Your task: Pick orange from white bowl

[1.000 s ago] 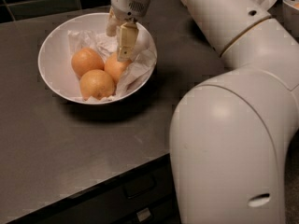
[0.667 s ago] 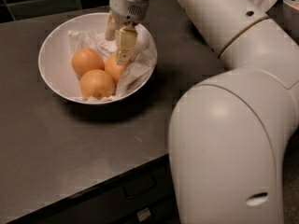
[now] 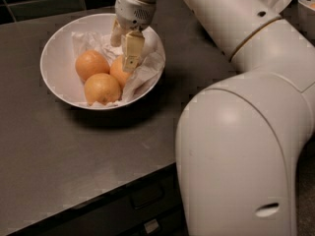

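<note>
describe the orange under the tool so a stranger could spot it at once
On the dark counter sits the white bowl, lined with crumpled paper and holding three oranges. The orange meant is the rightmost, against the paper; unlike the left orange and the front orange, it is partly hidden by the tool, which hangs in front of it.

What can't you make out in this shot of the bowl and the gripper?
1. Camera view: the right orange is partly covered by the gripper; contact cannot be told.
2. Camera view: the far rim of the bowl is partly hidden behind the gripper's wrist.
3. Camera view: a white object at top right is cut by the frame edge and the arm.
</note>
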Tool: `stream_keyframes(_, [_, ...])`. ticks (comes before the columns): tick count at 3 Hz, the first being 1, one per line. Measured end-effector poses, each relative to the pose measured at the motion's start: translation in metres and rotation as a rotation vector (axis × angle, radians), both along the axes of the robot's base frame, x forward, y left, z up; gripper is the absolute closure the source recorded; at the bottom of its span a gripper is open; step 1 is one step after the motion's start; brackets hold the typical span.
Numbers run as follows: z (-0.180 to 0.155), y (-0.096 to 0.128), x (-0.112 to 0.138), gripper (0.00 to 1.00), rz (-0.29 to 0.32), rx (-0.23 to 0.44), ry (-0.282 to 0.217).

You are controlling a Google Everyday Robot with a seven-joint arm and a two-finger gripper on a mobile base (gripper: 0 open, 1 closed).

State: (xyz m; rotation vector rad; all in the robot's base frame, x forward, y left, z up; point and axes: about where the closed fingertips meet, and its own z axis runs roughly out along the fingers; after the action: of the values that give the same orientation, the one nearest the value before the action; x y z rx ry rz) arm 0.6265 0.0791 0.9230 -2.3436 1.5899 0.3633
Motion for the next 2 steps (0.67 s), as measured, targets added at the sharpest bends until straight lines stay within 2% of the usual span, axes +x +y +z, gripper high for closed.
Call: stream_keyframes(2, [0.0000,0.0000,0.0000,0.41,0.000,0.000,0.000])
